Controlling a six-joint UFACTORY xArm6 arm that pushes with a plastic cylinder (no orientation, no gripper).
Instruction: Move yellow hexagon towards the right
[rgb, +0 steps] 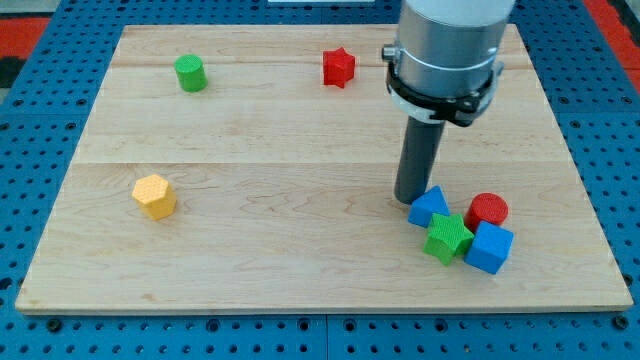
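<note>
The yellow hexagon (154, 195) lies on the wooden board (250, 250) at the view's left, a little below the middle. My tip (409, 199) rests on the board far to the right of it, touching or almost touching the upper left side of a blue block (428, 207). Nothing stands between the hexagon and my tip.
A cluster sits at the lower right: the blue block, a green star (448, 237), a blue cube (489, 247) and a red cylinder (488, 210). A green cylinder (190, 73) is at the upper left. A red star (339, 67) is at the top centre.
</note>
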